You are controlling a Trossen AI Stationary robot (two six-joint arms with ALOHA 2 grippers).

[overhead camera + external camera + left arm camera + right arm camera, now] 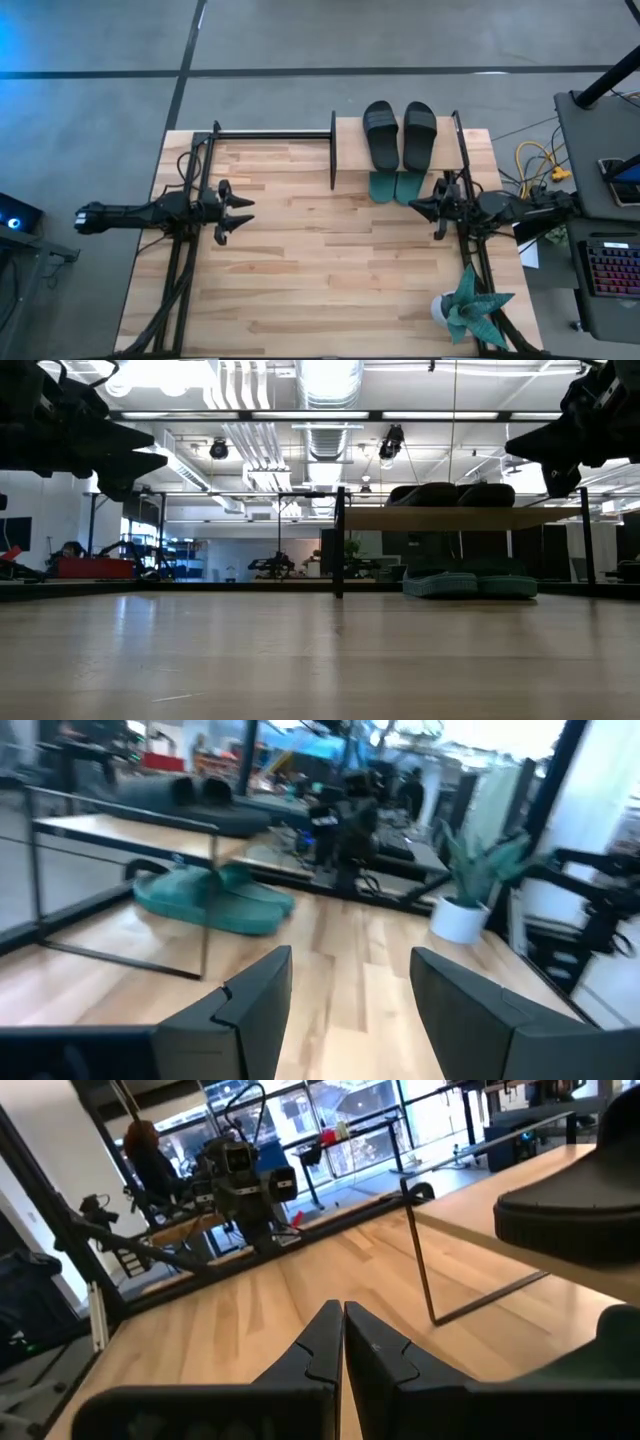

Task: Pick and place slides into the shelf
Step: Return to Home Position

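The two black slides (400, 133) lie side by side on the top board of the shelf (348, 140), at the table's far edge. The two teal slides (395, 186) lie below them on the lower level, their ends poking out toward the near side; the low view shows them (470, 582) under the board. My left gripper (248, 212) hovers open over the table's left half, well clear of the shelf, its fingers (260, 1000) apart. My right gripper (411, 207) hovers shut just near-right of the teal slides, touching nothing; its fingers (325, 1335) are closed together.
A teal spiky plant in a white pot (468, 305) stands at the table's near right corner. The shelf's thin black frame (333, 150) rises at its left end. Bare wooden tabletop (330, 270) lies between the arms. A person (150, 1150) is in the room beyond.
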